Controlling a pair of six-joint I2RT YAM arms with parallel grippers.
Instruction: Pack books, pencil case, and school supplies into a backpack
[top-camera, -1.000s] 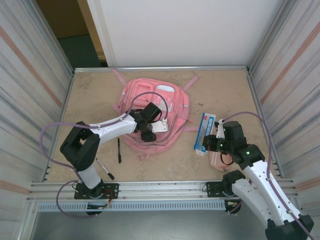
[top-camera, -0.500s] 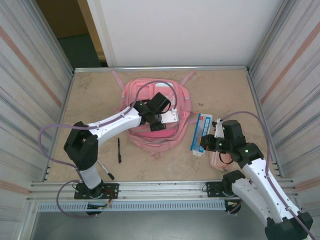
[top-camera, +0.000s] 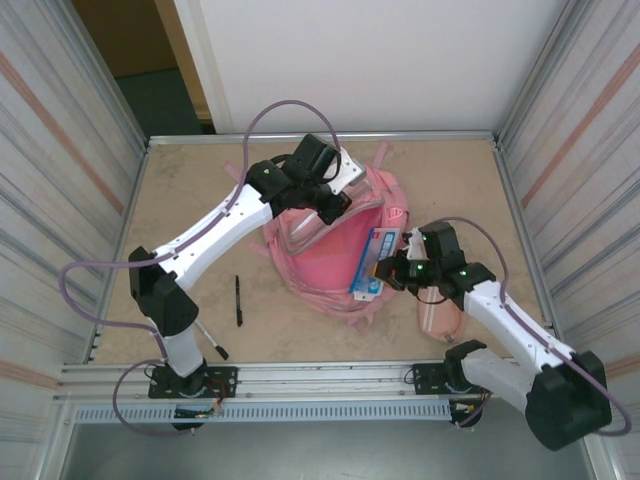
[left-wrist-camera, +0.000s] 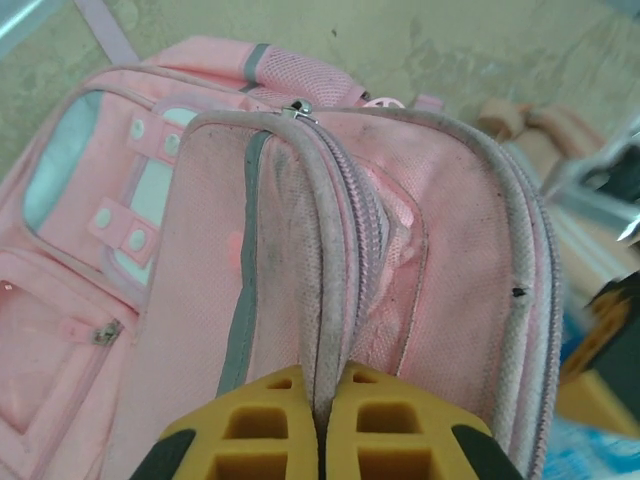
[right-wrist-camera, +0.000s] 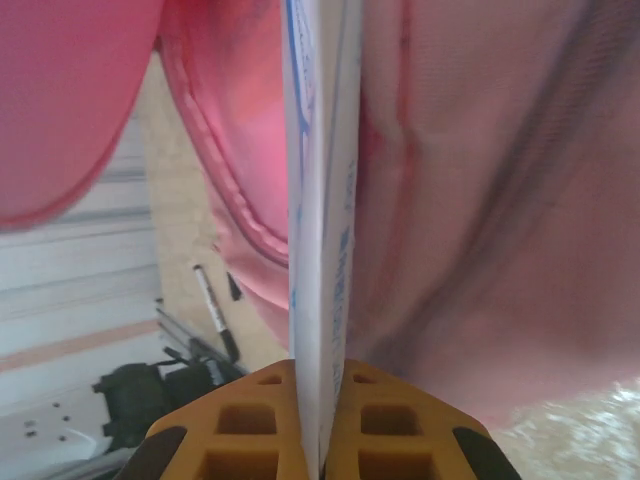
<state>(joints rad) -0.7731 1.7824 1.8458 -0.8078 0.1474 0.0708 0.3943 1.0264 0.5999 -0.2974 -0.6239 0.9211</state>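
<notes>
Left gripper (top-camera: 338, 200) is clamped shut on the backpack (top-camera: 315, 272) at upper centre of the top view. Its pads (left-wrist-camera: 260, 425) pinch the zip rim (left-wrist-camera: 335, 250) and hold the flap up, so the mouth gapes toward the lower right.

Right gripper (top-camera: 392, 268) is closed on the packet (top-camera: 368, 262), just right of centre. In the right wrist view we see the packet edge-on between the pads, with pink fabric on both sides of it. We read that as the leading end sitting at or just inside the mouth. We can't tell how deep it is.

Step in hand, as we judge it, is loading the supplies, packet first, with one arm as spreader and the other as feeder.

The next move calls for:
- the right arm to drive the packet further along its own length into the main compartment, then open and back straight out so the fingers don't drag it out again
- the left arm to hold the rim high and not let go until the right one is clear

Left to pack:
- The pencil case (top-camera: 438, 318) lies at lower right, under the right forearm.
- Two pens (top-camera: 238, 300) and (top-camera: 212, 342) lie on the table (top-camera: 180, 200) at lower left, near the left base and well apart from the backpack.

The pens sit on the side of the arm that is busy with the flap, so we expect a hand-off problem there.
</notes>
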